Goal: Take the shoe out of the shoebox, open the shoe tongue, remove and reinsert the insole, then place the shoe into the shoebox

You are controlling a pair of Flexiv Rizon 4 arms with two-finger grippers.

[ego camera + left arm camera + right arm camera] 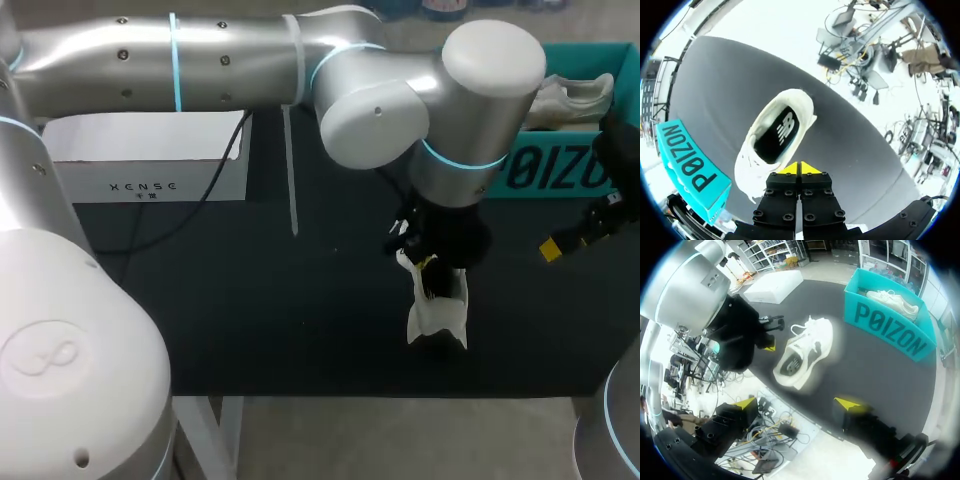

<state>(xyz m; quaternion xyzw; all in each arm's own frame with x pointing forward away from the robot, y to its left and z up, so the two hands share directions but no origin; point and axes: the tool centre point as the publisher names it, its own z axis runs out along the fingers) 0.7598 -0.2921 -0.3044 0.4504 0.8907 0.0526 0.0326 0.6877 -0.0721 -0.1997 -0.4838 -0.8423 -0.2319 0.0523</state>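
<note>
White shoe (776,135) lies just under the left hand (800,168), toe pointing away; fingers together. Right hand (797,403) spread, farther off.

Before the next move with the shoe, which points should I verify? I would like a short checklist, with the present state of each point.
1. Shoe out of the shoebox: ok.
2. Dark insole lying inside the shoe: ok.
3. Left pincer shut at the heel; whether it really grips the shoe: cannot tell.
4. Right pincer open, holding nothing, apart from the shoe: ok.
5. Free room in the shoebox beside the second shoe: cannot tell.
</note>
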